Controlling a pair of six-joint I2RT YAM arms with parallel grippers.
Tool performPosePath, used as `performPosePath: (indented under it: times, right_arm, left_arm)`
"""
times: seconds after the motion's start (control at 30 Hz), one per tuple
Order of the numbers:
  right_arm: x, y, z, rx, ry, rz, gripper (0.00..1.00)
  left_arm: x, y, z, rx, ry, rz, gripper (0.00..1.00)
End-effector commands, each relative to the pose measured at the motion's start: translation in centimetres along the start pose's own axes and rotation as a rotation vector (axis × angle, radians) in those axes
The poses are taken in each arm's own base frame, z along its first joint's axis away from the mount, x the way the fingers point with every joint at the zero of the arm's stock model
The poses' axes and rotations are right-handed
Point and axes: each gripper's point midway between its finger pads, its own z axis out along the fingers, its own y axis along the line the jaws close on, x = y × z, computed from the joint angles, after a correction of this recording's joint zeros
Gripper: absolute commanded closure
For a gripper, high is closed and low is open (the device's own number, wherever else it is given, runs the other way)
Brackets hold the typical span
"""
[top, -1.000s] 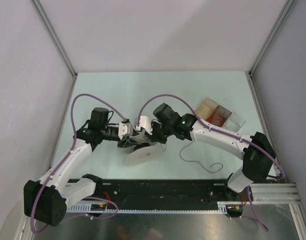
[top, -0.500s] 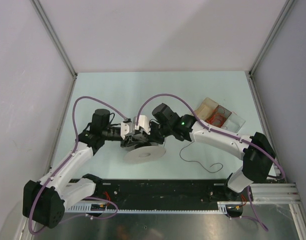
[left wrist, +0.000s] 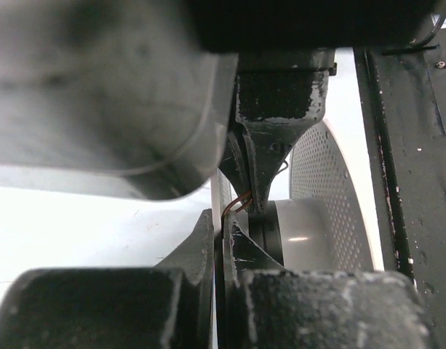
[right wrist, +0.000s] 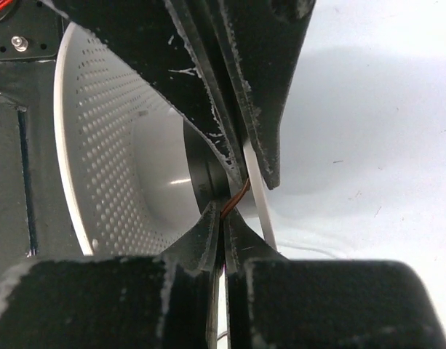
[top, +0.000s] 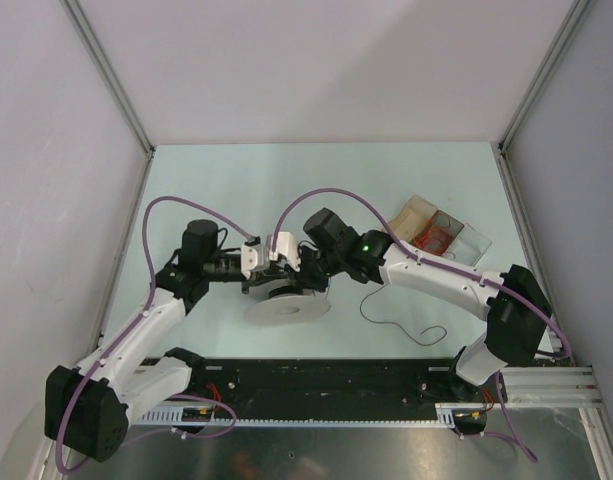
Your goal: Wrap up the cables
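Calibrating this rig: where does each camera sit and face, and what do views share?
Top external: above, behind the bases, looking down at the table; left arm and right arm show.
Left wrist: on the left arm, looking along the left hand, shut on the spool flange; the right hand shows at the top.
Right wrist: on the right arm, looking along the right hand, shut on the wire, toward the spool's hub.
Shared: all three show spool and wire; each wrist view shows the other hand.
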Motion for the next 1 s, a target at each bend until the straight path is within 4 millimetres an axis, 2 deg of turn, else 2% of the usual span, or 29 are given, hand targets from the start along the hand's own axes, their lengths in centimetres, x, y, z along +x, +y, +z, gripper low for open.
performPosePath:
  times: [0.0, 0.13, 0.2, 0.27, 0.47, 0.6, 0.7, 0.97]
  right_arm:
    - [-1.8, -1.1, -0.6, 0.036, -0.061, -0.003, 0.91]
    - [-1.0, -1.4, -2.0, 0.037, -0.043, 0.031, 0.66]
    - [-0.6, -1.4, -2.9, 0.031, -0.032, 0.042, 0.57]
    - [-0.1, -1.6, -3.8, 0.036, -0.024, 0.056, 0.52]
    - [-0.4, -2.3, -6.1, 0.027, -0.066, 0.078, 0.48]
    - [-1.4, -2.7, -5.9, 0.017, -0.116, 0.053, 0.27]
    - [-2.4, -2.9, -5.4, 0.0, -0.16, 0.034, 0.24]
    - [-3.6, -2.3, -3.6, -0.073, -0.218, 0.002, 0.31]
  left_arm:
    - [-0.1, -1.1, 0.2, 0.031, -0.012, 0.038, 1.0]
    - [-0.2, -1.0, 0.1, 0.025, -0.012, 0.053, 1.0]
    - [-0.2, -0.9, 0.1, 0.021, -0.011, 0.062, 1.0]
    - [-0.2, -0.8, 0.1, 0.021, -0.01, 0.072, 1.0]
    - [-0.2, -0.7, 0.3, 0.03, -0.011, 0.078, 1.0]
    - [-0.3, -0.7, 0.3, 0.037, -0.015, 0.079, 1.0]
    - [-0.4, -0.6, 0.4, 0.039, -0.018, 0.087, 1.0]
    - [-0.7, -0.1, 0.4, 0.034, -0.017, 0.115, 1.0]
